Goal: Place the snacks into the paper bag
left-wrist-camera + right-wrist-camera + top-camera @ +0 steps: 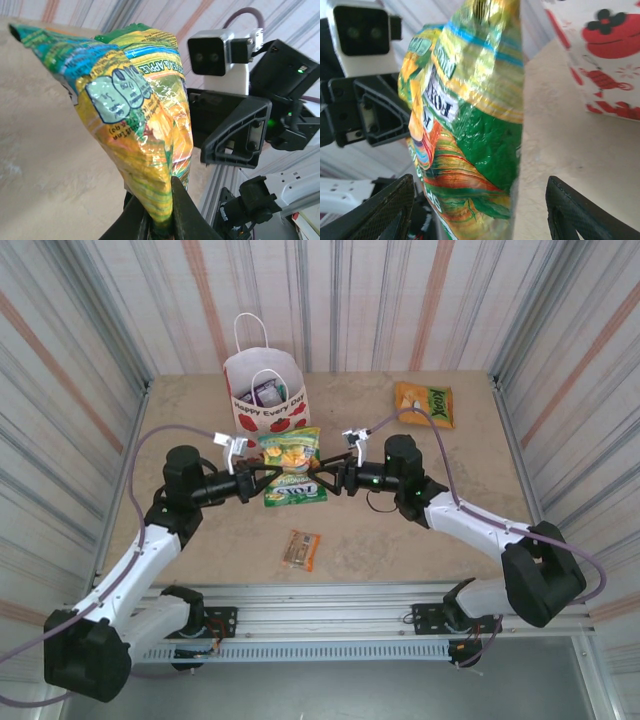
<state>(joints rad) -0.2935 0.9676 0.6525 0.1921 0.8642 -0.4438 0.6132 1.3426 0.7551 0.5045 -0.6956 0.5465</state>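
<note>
Gripping the left edge of the yellow-green snack packet [145, 130], the left gripper [161, 212] has its jaws clamped on it, keeping it upright just near of the paper bag [265, 405]. The right gripper [480, 205] faces it with jaws wide apart and the packet between them; contact cannot be determined. A brown-orange bar [300, 550] lies nearer and an orange packet [425, 404] lies far right, with bare table [380, 550] on either side.

A beige table [380, 540] stands between striped walls [400, 300].
</note>
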